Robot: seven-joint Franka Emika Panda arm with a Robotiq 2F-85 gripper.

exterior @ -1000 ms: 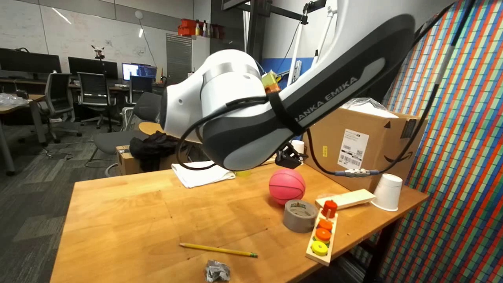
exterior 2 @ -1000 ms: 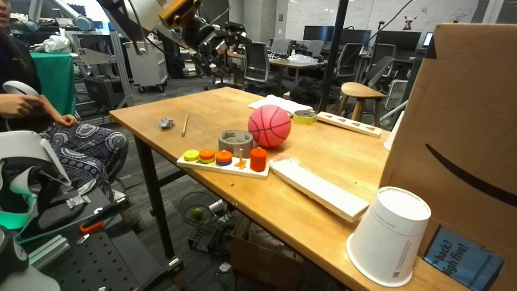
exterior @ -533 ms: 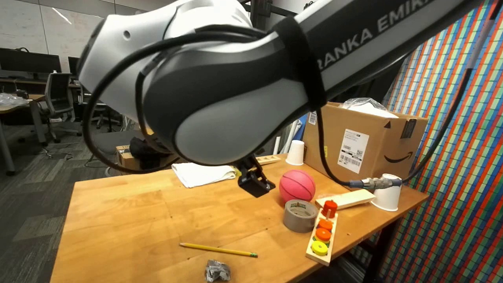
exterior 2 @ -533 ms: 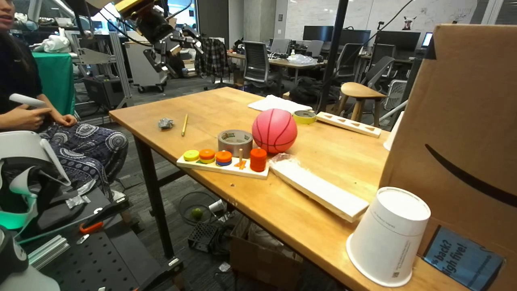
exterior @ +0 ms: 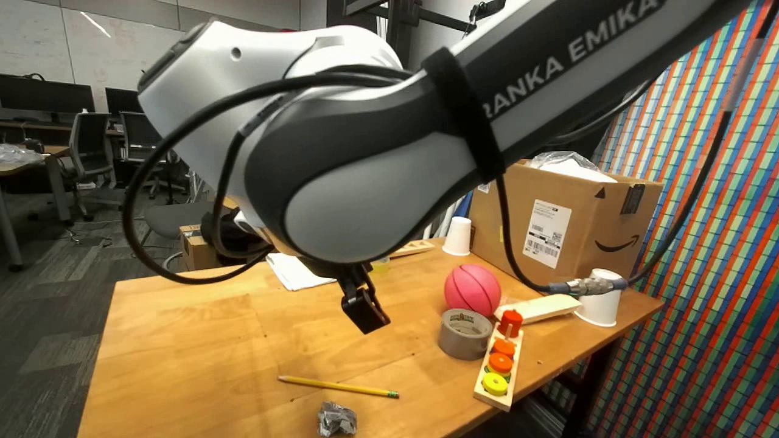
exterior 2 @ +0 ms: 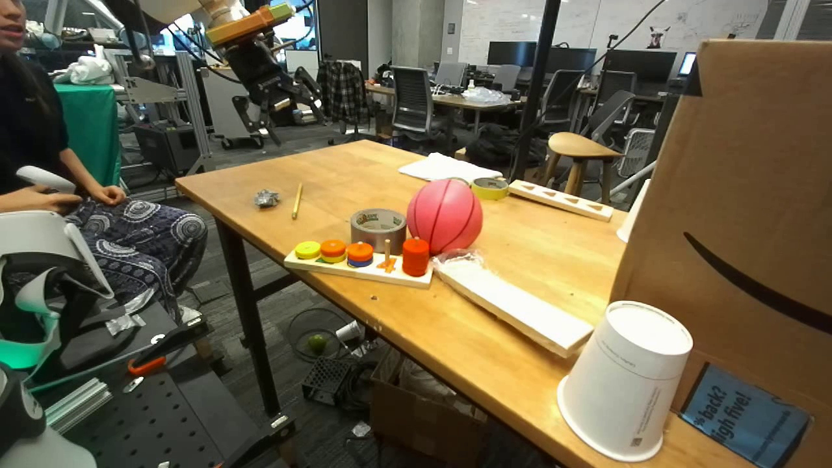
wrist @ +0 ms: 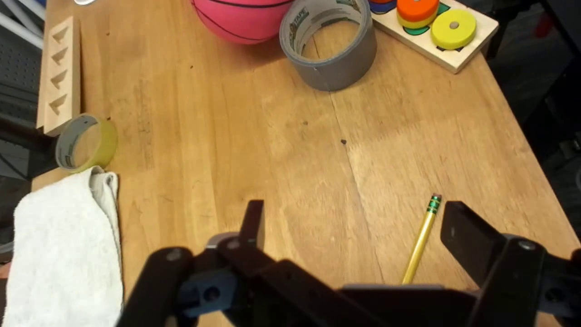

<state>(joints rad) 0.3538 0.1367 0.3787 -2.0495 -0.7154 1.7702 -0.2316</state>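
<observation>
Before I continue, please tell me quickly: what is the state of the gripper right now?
Gripper: open, holding nothing; the pencil seen between its fingers lies on the table.

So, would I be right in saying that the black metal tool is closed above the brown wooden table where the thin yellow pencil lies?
Not quite: the wrist view shows the black tool open, its fingers wide apart, above the brown wooden table where the thin yellow pencil lies.
</observation>
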